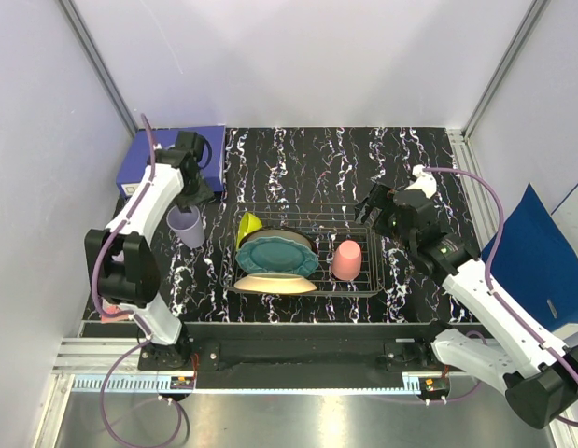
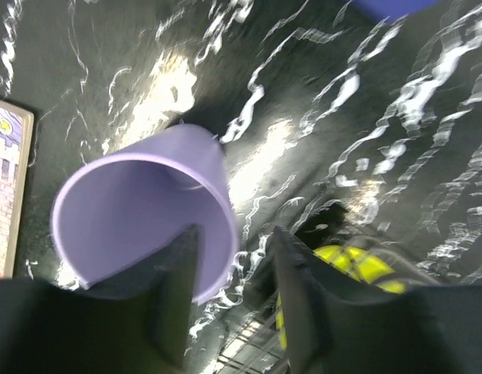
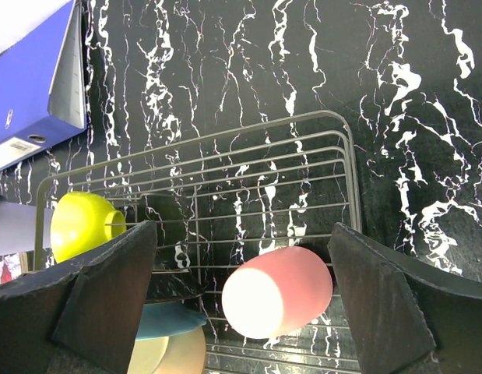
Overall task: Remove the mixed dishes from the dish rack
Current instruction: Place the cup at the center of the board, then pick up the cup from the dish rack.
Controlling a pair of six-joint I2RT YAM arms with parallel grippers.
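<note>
hovering at 3 o'clock over the dish rack [image 1: 335, 224], the right gripper [image 1: 387, 213] gapes wide above the salmon-pink piece [image 3: 276, 290]. farther, at 9 o'clock outside the rack, the left gripper [image 2: 234, 234] straddles the wall of the lavender cup [image 2: 139, 210], jaws released.

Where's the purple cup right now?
In the top view, the lavender cup is just left of the dish rack, upright, with the left gripper at its rim.

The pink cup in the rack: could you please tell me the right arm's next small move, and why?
Probably lower the right gripper onto the pink cup: its fingers are open, the cup sits between them, untouched, in the dish rack.
</note>
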